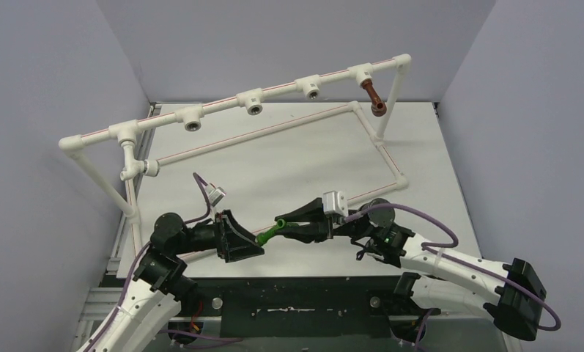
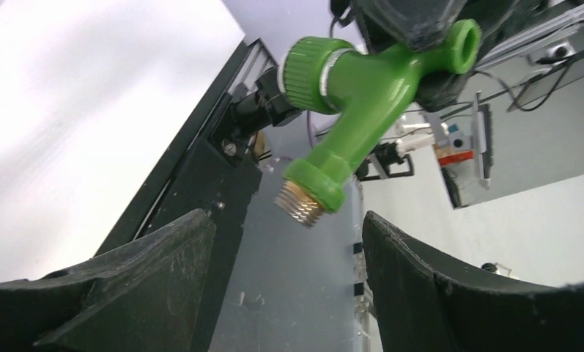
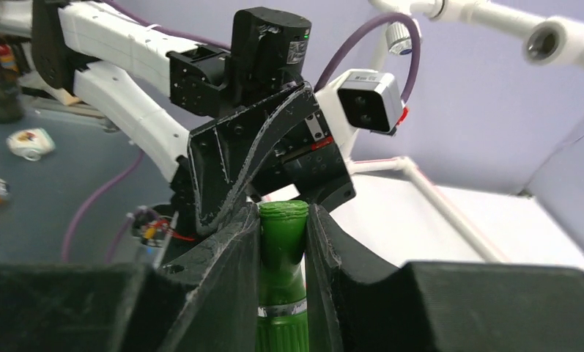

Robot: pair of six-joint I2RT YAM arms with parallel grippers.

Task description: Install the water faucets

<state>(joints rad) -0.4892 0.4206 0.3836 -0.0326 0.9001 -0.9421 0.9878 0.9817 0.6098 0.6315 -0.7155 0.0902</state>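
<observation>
Fingers [image 3: 223, 271] of the right gripper [image 3: 283, 216] are pressed together on the green faucet [image 3: 283, 249], one black pad on each side of its round green end, seen from the right wrist camera. In the left wrist view that faucet [image 2: 362, 95] hangs from the right gripper at its upper end, and its bent body runs down to a brass threaded tip. That tip points into the gap of the left gripper [image 2: 285, 220] and touches neither finger. The left gripper's jaws stand spread apart, a black finger [image 2: 164, 271] on either side of the faucet and clear of it.

From above, the green faucet [image 1: 269, 233] is in the air between the two grippers, the right gripper [image 1: 281, 227] on its right and the left gripper [image 1: 250, 238] just beside it on its left. Below it lies the white table [image 1: 274, 161]. Beyond the green faucet stands the white pipe frame [image 1: 223, 105] with three open tee sockets [image 1: 253, 106] along its top bar. Well apart from the green faucet, far beyond it and to its right, the reddish-brown faucet [image 1: 374, 99] hangs from the frame's last tee.
</observation>
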